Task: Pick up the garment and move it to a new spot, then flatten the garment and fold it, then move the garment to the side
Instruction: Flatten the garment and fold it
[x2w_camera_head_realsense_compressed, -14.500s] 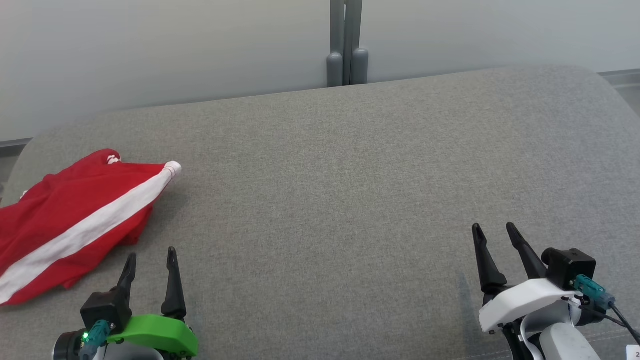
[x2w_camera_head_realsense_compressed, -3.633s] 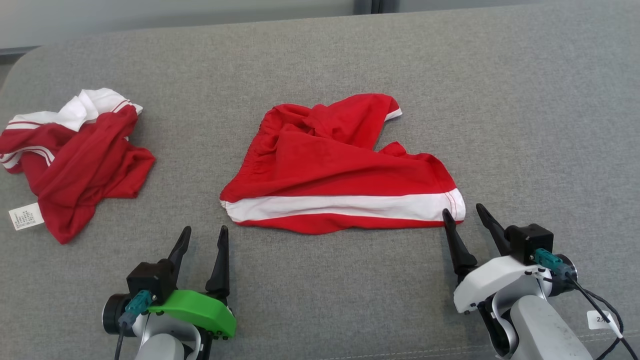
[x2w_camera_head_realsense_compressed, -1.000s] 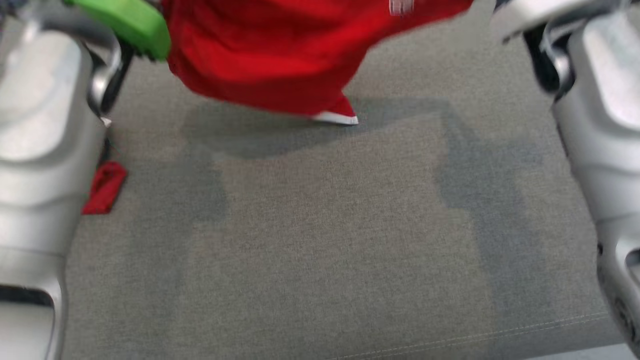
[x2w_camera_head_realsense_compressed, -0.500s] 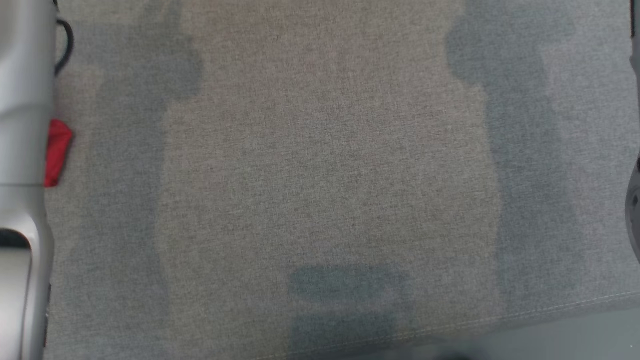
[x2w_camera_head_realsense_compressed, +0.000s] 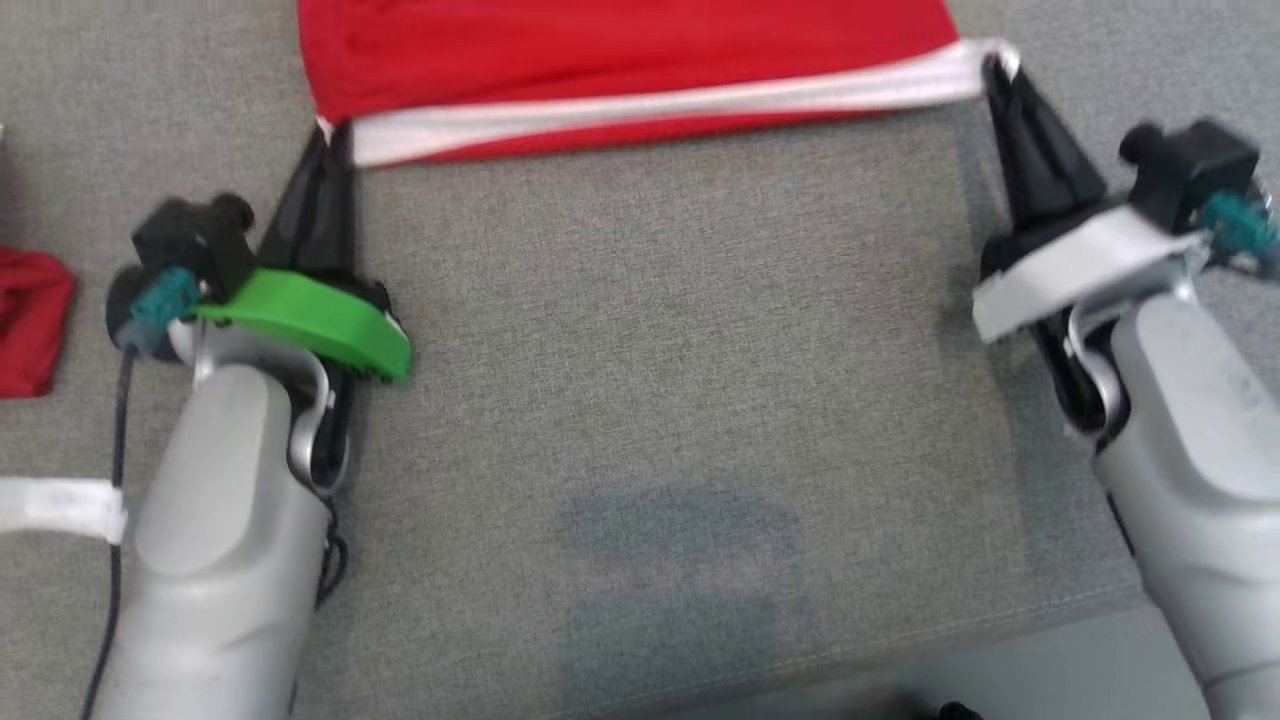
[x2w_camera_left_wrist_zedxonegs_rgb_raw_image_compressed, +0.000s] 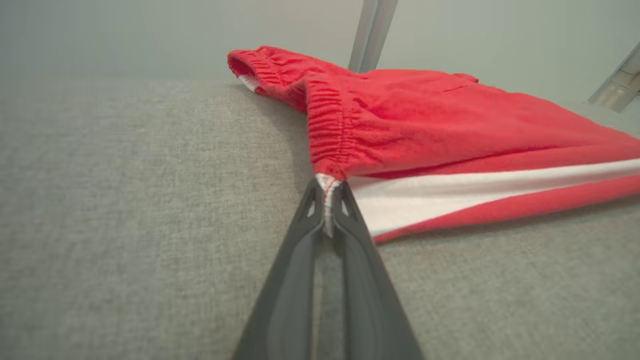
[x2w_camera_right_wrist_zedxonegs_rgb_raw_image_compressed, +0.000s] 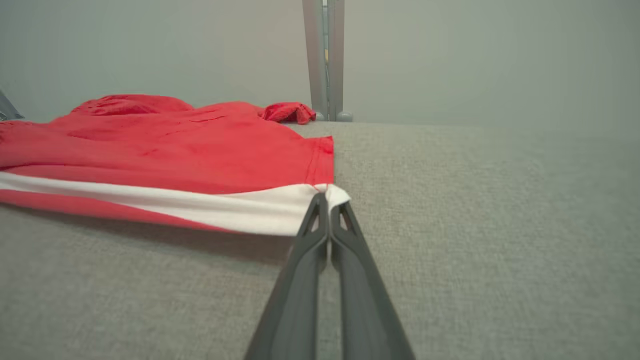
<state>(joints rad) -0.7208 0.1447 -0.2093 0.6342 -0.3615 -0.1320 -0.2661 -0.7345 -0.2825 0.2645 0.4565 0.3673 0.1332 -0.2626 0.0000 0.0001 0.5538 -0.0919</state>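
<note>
The garment is a pair of red shorts with a white side stripe, stretched out across the grey cushion at the top of the head view. My left gripper is shut on its waistband corner, pinched at the fingertips in the left wrist view. My right gripper is shut on the white hem corner at the other end, seen close in the right wrist view. The garment lies low on the cushion between the two grips, its stripe pulled nearly straight. The far part of the garment is rumpled.
A second red garment lies at the left edge beside my left arm, with a white strip below it. The grey cushion has open room in front of the shorts. Its front edge runs along the bottom right.
The head camera has swung. Half a second ago it showed bare cushion; now both grippers and the stretched shorts are in view, lowered onto the cushion.
</note>
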